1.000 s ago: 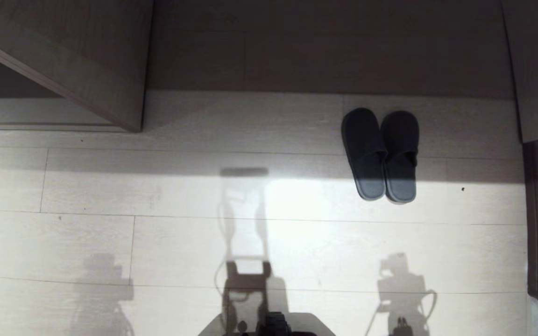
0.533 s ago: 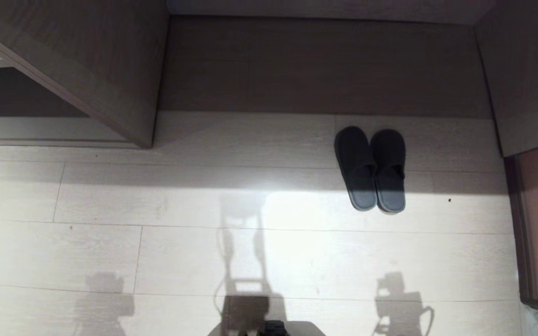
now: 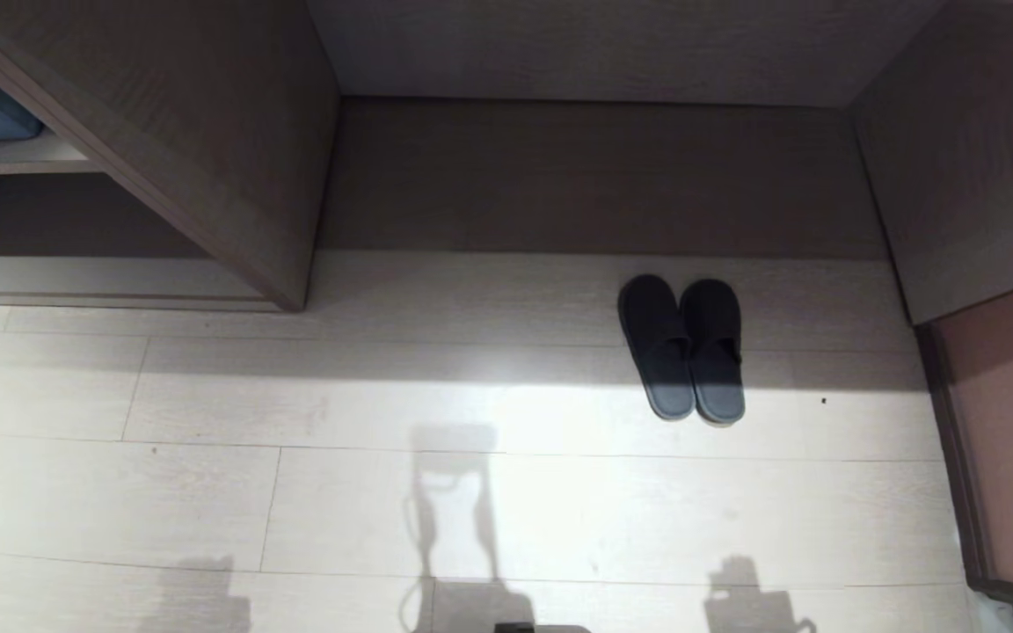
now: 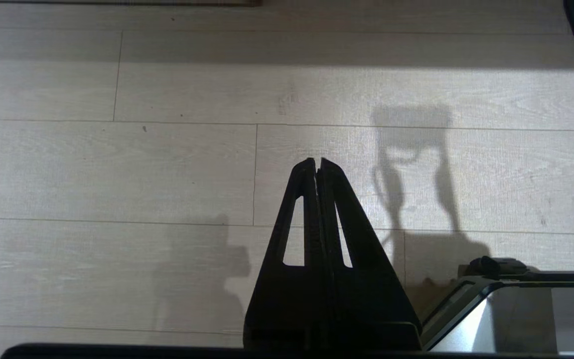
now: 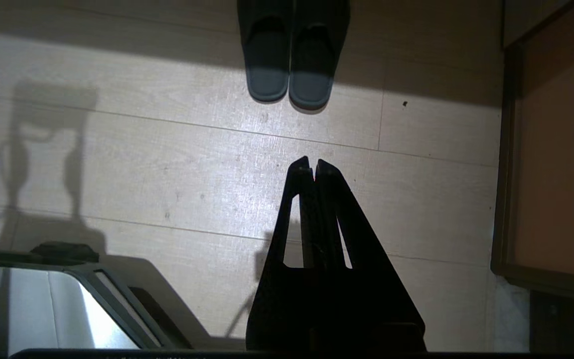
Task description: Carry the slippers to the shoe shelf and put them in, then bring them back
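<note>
Slippers (image 3: 682, 349) unmoved on floor; camera view tilted up.

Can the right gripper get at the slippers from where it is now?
Probably: bare floor lies between the shut right gripper and the slippers, nothing blocking. It hangs short of them and must open first.

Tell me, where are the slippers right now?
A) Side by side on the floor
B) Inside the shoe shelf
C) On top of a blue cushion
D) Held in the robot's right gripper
A: the slippers lie together on the pale floor, toes toward the wood panel, and both the left gripper and the right gripper are shut on nothing.
</note>
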